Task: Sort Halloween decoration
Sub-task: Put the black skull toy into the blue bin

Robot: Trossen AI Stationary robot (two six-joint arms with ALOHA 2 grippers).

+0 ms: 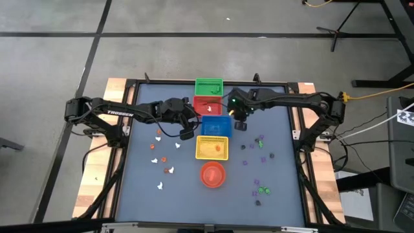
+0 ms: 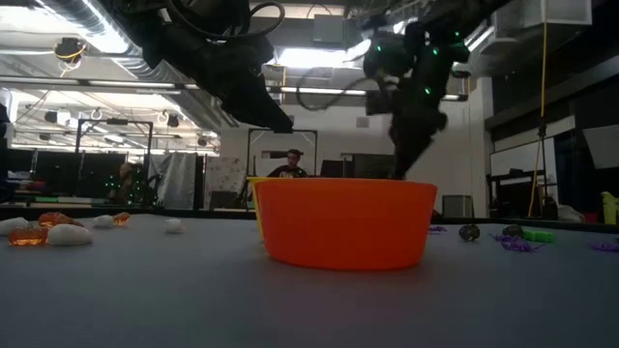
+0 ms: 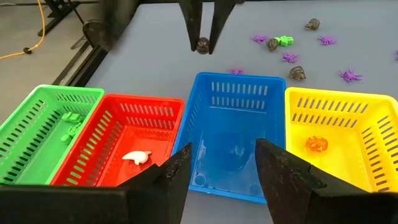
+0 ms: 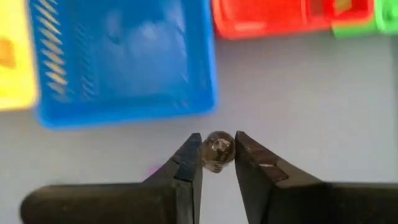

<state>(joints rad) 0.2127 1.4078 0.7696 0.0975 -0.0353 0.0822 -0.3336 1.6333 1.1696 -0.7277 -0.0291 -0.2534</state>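
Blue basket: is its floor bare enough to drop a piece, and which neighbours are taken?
The blue basket looks bare. The red basket holds a white piece, the yellow basket an orange piece, the green basket a green piece.

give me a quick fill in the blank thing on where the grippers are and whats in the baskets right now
1. The right gripper pinches a small dark ____ trinket between its fingertips.
2. The left gripper hovers with jaws apart over the ____ basket.
3. The white trinket lies in the ____ basket.
4. The orange trinket sits in the ____ basket.

Missing words: round; blue; red; yellow
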